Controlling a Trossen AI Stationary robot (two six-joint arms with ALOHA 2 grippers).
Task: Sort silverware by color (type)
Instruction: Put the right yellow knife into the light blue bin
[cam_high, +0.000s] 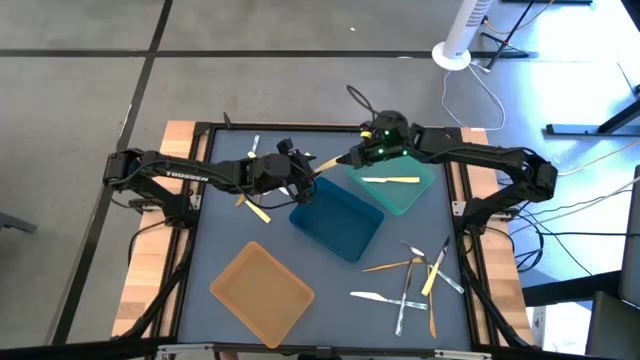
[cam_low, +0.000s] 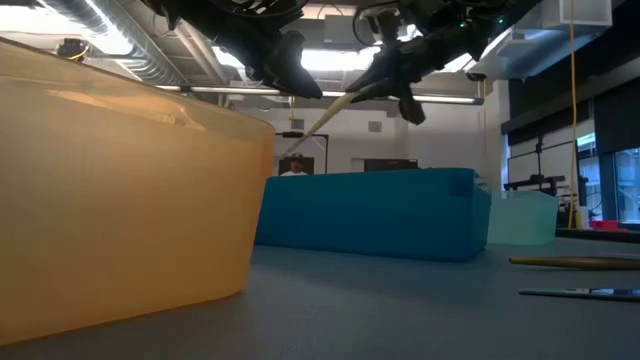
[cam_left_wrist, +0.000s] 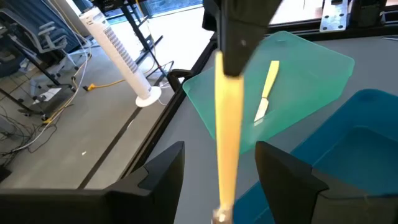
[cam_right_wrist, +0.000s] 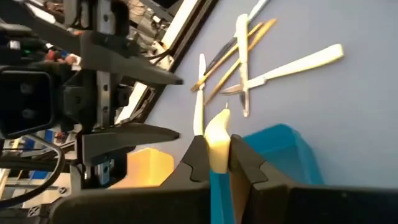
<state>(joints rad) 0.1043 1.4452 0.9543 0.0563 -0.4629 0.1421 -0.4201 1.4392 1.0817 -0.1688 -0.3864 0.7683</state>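
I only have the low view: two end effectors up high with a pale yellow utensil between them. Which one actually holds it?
Observer: The right end effector. Its wrist view shows the fingers shut on the yellow utensil.
Operator: And the left one?
Observer: The left end effector is open, with one finger on each side of the utensil and neither touching it.
Operator: Anything sorted yet?
Observer: The high view shows one yellow piece lying in the teal tray.

The worktop (cam_high: 220, 235) is grey-blue; the trays are orange (cam_high: 262, 293), deep blue (cam_high: 337, 221) and pale teal (cam_high: 400, 190); several knives have yellow handles.
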